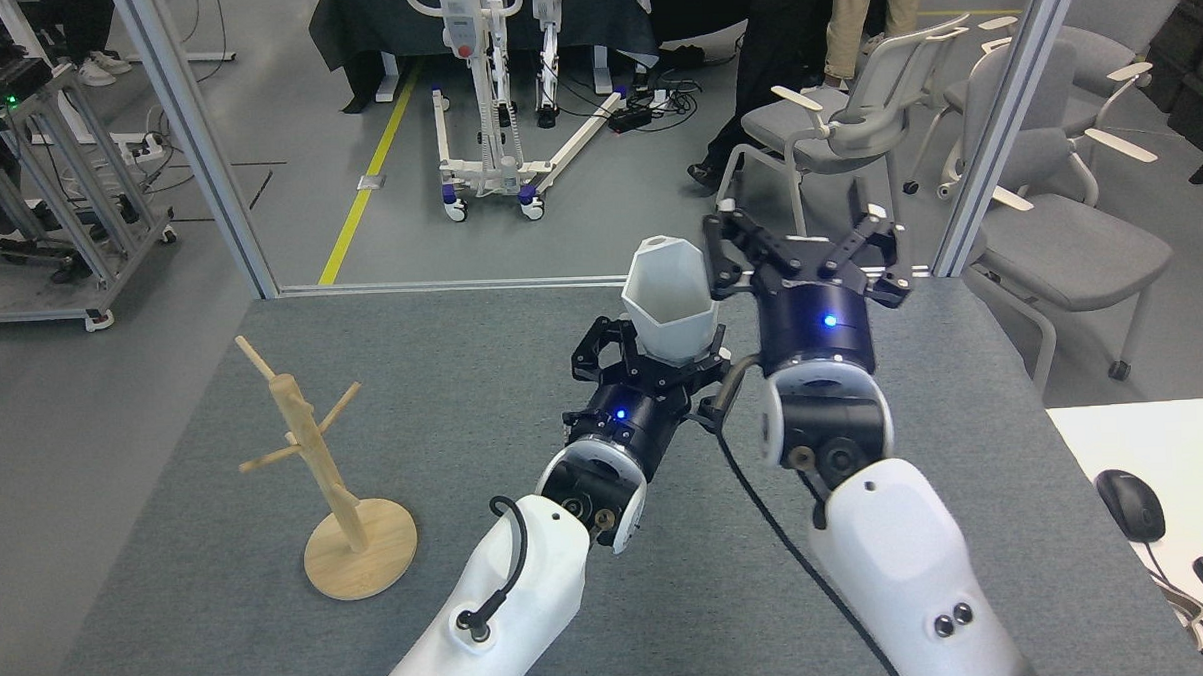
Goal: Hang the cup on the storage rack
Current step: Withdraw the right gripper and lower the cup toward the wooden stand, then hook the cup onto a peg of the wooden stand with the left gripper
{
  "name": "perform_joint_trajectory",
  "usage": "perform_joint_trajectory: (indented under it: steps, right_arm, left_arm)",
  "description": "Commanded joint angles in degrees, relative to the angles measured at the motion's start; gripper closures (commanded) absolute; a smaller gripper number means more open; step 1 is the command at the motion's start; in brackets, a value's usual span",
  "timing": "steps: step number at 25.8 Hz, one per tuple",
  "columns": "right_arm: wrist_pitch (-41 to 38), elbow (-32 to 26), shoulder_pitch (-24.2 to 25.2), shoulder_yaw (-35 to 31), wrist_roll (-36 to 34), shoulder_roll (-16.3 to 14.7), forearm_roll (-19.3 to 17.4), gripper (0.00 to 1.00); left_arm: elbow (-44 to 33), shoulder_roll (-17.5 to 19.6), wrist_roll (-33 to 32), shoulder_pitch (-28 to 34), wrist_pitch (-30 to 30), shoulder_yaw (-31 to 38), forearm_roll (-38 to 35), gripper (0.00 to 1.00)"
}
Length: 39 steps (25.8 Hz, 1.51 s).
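Cup [666, 301] sits clamped in the left gripper [652, 361], its handle hidden; right gripper [806, 243] spread wide, holding nothing; storage rack [318, 458] well apart.

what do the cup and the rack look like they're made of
The cup: matte white with flat facets and no glare, likely unglazed ceramic or plastic; the look leaves it open. The storage rack: light unpainted wood, pale tan with a faint grain on its round base. The left gripper holds the cup.
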Motion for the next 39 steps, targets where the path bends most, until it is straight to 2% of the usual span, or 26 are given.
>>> perform_joint_trajectory:
  steps: [1, 3, 6, 11, 16, 21, 25, 28, 31, 35, 39]
  right_arm:
    - [-14.0, 1.7, 7.9, -13.2, -7.9, -1.3, -3.1, 0.01]
    - [-22.2, 3.5, 12.6, -20.0, -13.8, -1.4, -5.4, 0.01]
    - [-29.7, 8.4, 17.7, -25.7, -19.4, -1.4, -5.3, 0.01]
    - [-30.2, 16.2, 22.0, -26.4, -21.3, -1.4, -5.1, 0.01]
    - [-30.2, 16.6, 27.1, -26.3, -21.6, -0.7, -4.9, 0.01]
    - [-27.8, 17.0, 28.6, -25.7, -21.3, -0.6, -4.6, 0.01]
    - [-27.5, 17.0, 29.0, -25.4, -21.1, -0.8, -4.8, 0.01]
    - [-27.4, 17.0, 29.0, -24.9, -21.4, -0.6, -4.7, 0.01]
    - [-27.4, 17.0, 29.1, -24.9, -21.4, -0.6, -4.7, 0.01]
    - [-27.5, 17.0, 29.1, -24.7, -21.4, 0.0, -4.5, 0.01]
    - [-27.4, 17.0, 29.5, -24.5, -21.3, 0.5, -4.0, 0.01]
  left_arm:
    - [-2.4, 0.4, 0.1, 2.0, 0.0, 0.0, -0.5, 0.99]
    - [-4.3, 0.5, 0.2, 3.5, 0.0, 0.0, -2.6, 1.00]
    - [-6.7, 0.6, 0.4, 6.3, 0.0, 0.0, -7.4, 1.00]
    - [-11.2, 2.4, 0.5, 11.8, 0.0, 0.0, -12.0, 1.00]
    - [-16.1, 5.1, 2.0, 16.9, 0.6, 0.0, -15.7, 1.00]
    - [-21.2, 8.8, 3.3, 21.4, 1.9, 0.4, -18.6, 1.00]
    - [-24.4, 12.2, 5.5, 24.7, 7.1, 0.5, -20.0, 1.00]
    - [-27.3, 16.2, 7.2, 28.1, 11.8, 0.6, -20.7, 1.00]
    - [-28.5, 20.2, 8.2, 31.4, 19.0, 0.8, -21.5, 1.00]
    - [-29.5, 27.6, 8.4, 35.4, 29.5, 1.5, -21.6, 1.00]
    - [-29.3, 31.7, 8.4, 38.0, 35.9, 2.4, -21.6, 1.00]
